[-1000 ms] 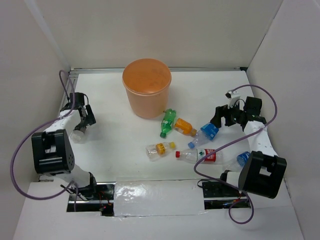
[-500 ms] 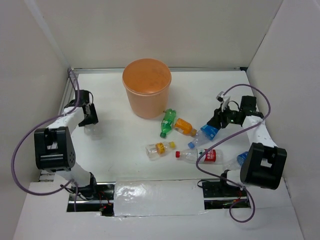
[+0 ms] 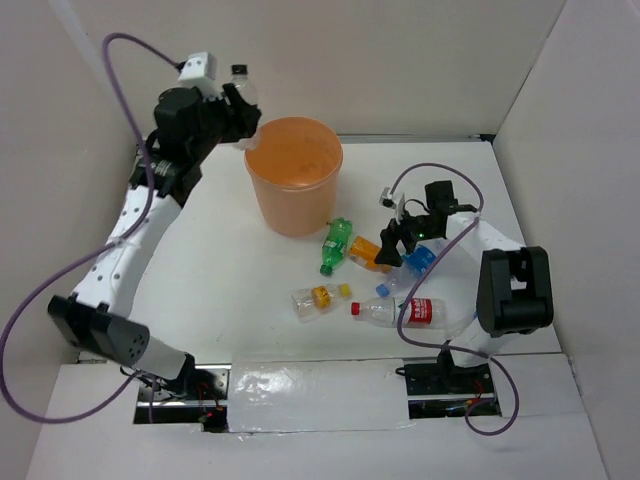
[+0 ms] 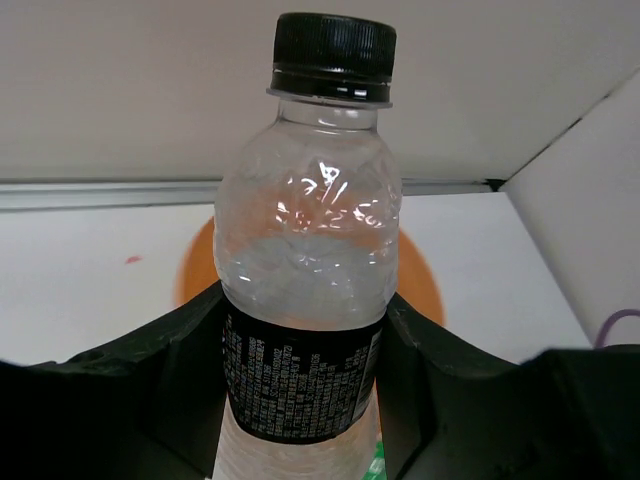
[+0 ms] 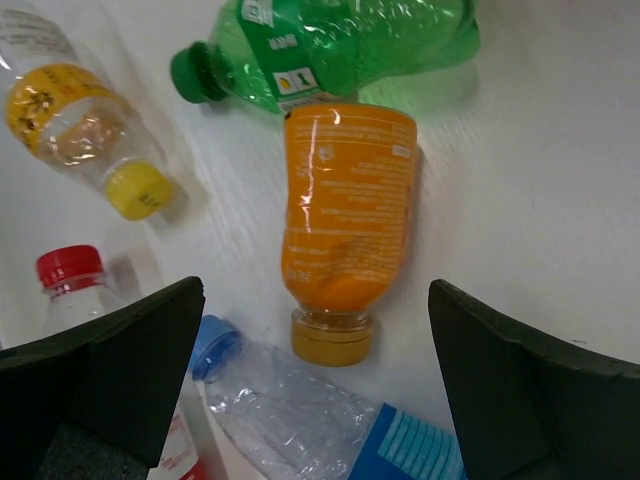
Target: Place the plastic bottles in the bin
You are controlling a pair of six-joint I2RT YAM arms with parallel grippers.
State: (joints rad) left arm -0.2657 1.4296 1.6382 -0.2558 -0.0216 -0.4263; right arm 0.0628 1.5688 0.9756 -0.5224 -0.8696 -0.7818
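Note:
My left gripper [image 3: 232, 100] is shut on a clear bottle [image 3: 243, 88] with a black cap and black label [image 4: 310, 250], held upright high above the left rim of the orange bin [image 3: 293, 190]. In the left wrist view the bin [image 4: 415, 285] shows behind the bottle. My right gripper [image 3: 398, 238] stands open just above the table, its fingers either side of the lying orange bottle [image 5: 345, 215]. Around it lie a green bottle [image 5: 340, 45], a yellow-labelled bottle [image 5: 75, 120], a red-capped bottle [image 5: 70, 275] and a blue-labelled bottle [image 5: 300, 410].
White walls close the table on the left, back and right. A purple cable [image 3: 60, 290] loops wide off the left arm, and another [image 3: 430, 290] hangs by the right arm. A foil-covered strip [image 3: 315, 395] runs along the near edge between the bases.
The left arm has lifted the clear bottle from the table's left side up over the bin's rim. The right gripper has moved left to the orange bottle and stayed wide open.

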